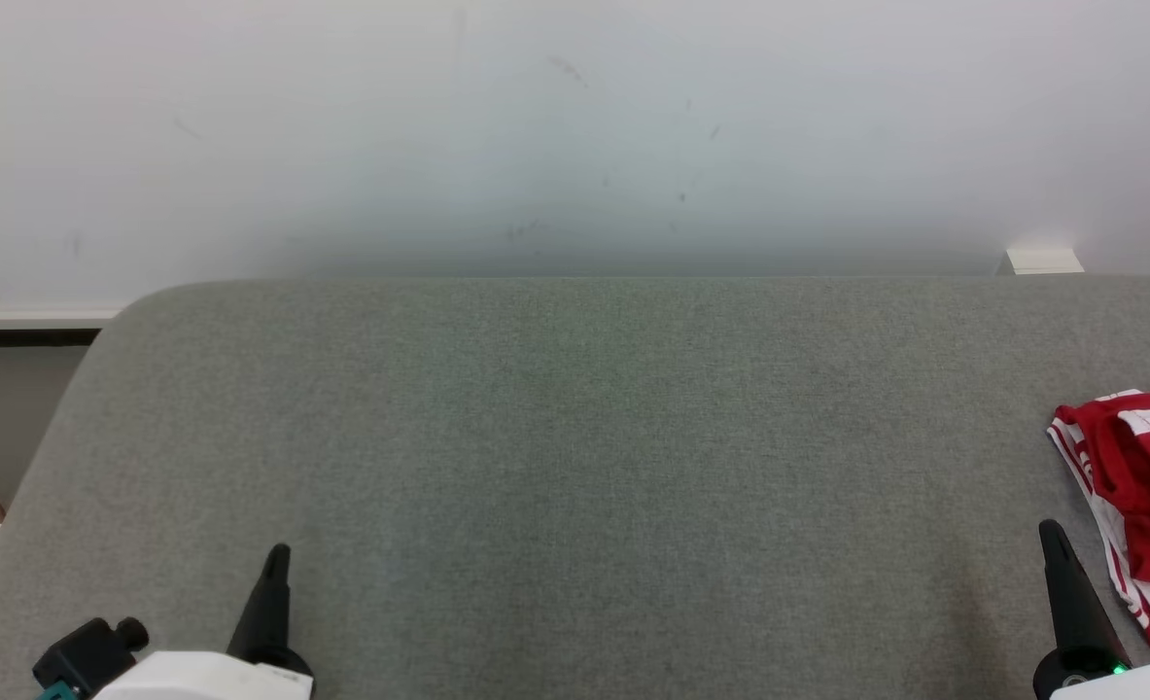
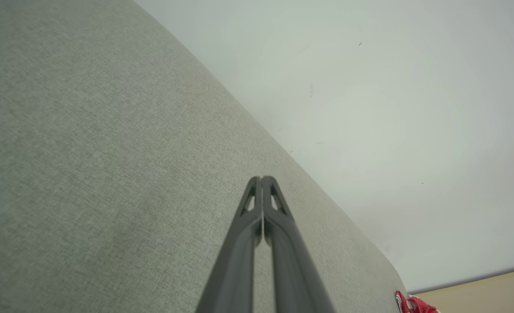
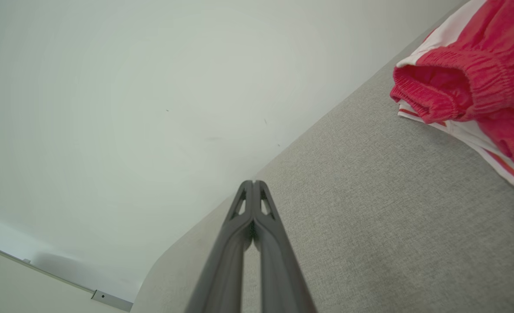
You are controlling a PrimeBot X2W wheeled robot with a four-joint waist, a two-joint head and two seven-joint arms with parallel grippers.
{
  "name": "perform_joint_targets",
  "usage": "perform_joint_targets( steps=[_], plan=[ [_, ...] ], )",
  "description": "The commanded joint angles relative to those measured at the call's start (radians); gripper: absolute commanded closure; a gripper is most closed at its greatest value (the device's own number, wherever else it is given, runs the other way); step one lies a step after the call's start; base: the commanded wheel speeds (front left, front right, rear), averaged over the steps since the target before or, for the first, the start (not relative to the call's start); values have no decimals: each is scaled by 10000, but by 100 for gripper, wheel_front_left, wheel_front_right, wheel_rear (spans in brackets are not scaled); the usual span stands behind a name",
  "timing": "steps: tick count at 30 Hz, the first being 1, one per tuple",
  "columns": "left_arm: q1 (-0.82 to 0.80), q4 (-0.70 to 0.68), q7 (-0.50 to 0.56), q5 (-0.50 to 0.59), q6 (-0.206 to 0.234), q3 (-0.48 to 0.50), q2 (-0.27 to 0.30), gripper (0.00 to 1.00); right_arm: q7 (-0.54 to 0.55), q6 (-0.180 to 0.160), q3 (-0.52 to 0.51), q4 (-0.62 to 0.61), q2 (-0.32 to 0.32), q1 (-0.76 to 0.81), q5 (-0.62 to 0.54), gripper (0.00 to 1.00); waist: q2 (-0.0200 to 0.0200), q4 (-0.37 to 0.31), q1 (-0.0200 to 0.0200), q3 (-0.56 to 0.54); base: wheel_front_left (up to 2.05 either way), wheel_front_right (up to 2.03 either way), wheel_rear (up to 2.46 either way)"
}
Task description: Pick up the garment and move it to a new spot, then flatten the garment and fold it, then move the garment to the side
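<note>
My left gripper (image 1: pixel 278 556) and right gripper (image 1: pixel 1050 532) were shut and empty, the garment (image 1: pixel 1138 476) lay bunched at the right edge of the surface (image 1: pixel 575 437), and I judged it light and limp, best pinched at the waistband (image 3: pixel 456 71).

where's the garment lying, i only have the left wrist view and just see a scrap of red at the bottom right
Observer: The garment lies bunched at the right end of the grey upholstered surface, cut off by the head view's right edge.
Operator: plain red?
Observer: No, red with white striped panels and a gathered elastic waistband.
Operator: are the right jaws on it
Observer: No, the right jaws are shut, empty and clear of the cloth, which lies to their right.
</note>
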Motion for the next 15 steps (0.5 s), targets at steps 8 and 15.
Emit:
perform_joint_targets(
  steps=[8, 15],
  plan=[
    [-291, 58, 241, -1231, -253, 273, -68, 100, -39, -10, 26, 236, -135, -385, 1189, 100, -1, 21, 0, -25, 0, 0, 0],
    [-349, 154, 402, -2016, -396, 411, -138, 100, -45, -11, 46, 458, -172, -503, 1950, 100, -1, 37, 0, -45, 0, 0, 0]
  ],
)
